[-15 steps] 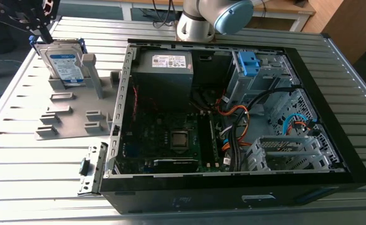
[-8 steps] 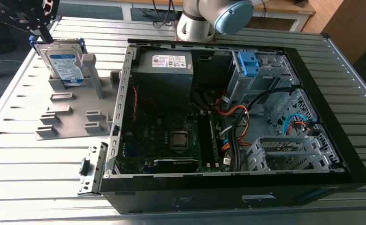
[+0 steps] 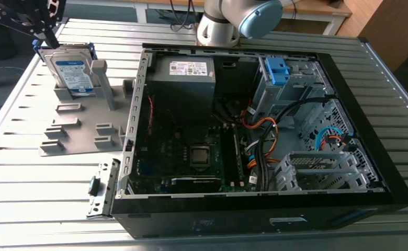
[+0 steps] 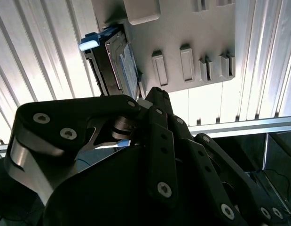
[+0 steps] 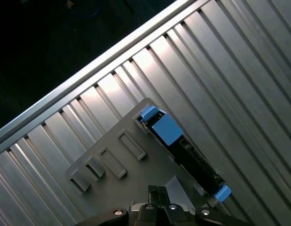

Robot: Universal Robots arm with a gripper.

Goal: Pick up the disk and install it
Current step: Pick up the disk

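Ribbed shiny metal table (image 3: 22, 178), matt grey plastic holder (image 3: 78, 133); disk (image 3: 75, 76) framed in blue plastic

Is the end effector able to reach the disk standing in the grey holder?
Probably yes. The end effector hangs close above the disk, whose upper edge stands clear of the grey holder; nothing seems to lie between them.

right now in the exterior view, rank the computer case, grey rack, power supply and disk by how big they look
1. computer case
2. grey rack
3. power supply
4. disk, clearly smaller than the power supply in apparent size
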